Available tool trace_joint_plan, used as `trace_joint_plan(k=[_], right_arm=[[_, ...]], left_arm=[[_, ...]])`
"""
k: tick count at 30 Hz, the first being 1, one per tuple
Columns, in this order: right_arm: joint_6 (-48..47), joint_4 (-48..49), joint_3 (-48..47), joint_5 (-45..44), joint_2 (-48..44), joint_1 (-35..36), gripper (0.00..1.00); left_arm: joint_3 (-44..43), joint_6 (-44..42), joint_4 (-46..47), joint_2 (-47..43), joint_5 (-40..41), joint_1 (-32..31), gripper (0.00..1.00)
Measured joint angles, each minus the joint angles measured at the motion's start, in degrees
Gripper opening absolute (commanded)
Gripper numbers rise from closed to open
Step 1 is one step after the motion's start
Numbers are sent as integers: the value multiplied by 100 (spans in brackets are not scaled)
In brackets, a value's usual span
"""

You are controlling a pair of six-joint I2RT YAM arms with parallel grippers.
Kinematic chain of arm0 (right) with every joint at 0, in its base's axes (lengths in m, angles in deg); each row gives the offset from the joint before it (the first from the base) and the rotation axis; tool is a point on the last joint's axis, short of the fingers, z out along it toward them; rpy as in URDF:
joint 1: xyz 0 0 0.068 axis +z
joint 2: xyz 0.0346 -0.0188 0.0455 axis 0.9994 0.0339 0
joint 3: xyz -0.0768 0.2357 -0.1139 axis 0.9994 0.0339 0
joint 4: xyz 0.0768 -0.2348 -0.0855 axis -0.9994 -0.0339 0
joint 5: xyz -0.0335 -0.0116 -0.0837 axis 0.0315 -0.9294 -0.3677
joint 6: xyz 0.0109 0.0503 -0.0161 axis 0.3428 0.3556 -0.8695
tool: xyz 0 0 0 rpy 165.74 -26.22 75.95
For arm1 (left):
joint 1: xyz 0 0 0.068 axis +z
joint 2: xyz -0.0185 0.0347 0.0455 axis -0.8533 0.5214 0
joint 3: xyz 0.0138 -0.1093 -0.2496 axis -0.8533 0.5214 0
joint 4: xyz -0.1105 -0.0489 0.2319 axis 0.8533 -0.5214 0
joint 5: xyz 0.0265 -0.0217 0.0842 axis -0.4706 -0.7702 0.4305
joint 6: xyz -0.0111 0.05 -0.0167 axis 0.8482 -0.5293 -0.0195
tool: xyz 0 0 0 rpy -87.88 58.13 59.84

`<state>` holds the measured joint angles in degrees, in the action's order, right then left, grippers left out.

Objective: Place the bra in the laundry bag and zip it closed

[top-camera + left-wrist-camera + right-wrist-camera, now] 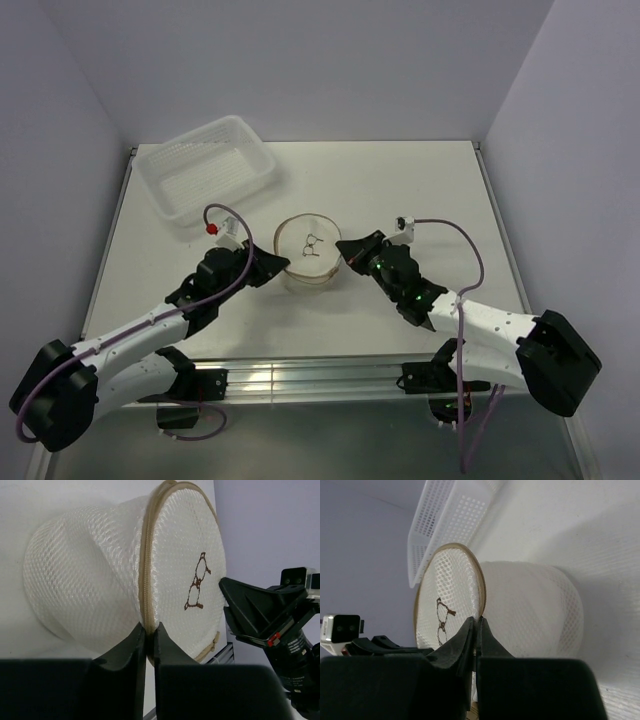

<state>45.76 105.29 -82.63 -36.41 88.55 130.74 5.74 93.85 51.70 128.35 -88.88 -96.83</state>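
White table (400,190), a perforated white basket (160,190) at far left. At centre stands the round mesh laundry bag (300,265). The left gripper (150,632) pinches the bag's tan-edged rim; the right gripper (477,627), jaws pressed together, meets the opposite rim. A dark bra outline (197,582) marks the lid.

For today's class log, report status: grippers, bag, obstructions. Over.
Left gripper and right gripper shut, pinching laundry bag rim. Bra not visible. Basket apart, far left.
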Motion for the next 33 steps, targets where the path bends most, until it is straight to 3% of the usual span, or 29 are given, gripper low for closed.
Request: trace_joint_plan(k=[2,4,5,6,8,13,22,27,31,33], right_arm=[[-7,-72,118,-59,-142,46,6],[-31,-157,221,-85,-315,52,26],[-66,-212,254,-83,-413,55,60],[-120,-330,267,-76,-522,57,74],[-260,-584,267,-13,-761,70,90],[-326,-750,393,258,-1080,68,91],[-240,-540,619,944,-918,-17,90],[24,-236,619,1095,-527,-264,81],[221,35,625,1176,-243,-286,57],[308,186,629,1189,-216,-286,50]], left_arm=[[-59,-31,2,28,-4,-2,0],[-188,-94,-33,74,-13,-2,0],[-271,-144,-72,105,-22,4,0],[-380,-210,-109,142,-26,26,0],[-619,-332,-186,219,-179,140,0],[-1029,-560,-94,367,-671,385,0],[-1008,-745,262,765,-1692,575,0],[-802,-743,533,678,-1915,597,0],[-568,-678,787,621,-2061,643,0],[-483,-632,879,619,-2118,678,0]])
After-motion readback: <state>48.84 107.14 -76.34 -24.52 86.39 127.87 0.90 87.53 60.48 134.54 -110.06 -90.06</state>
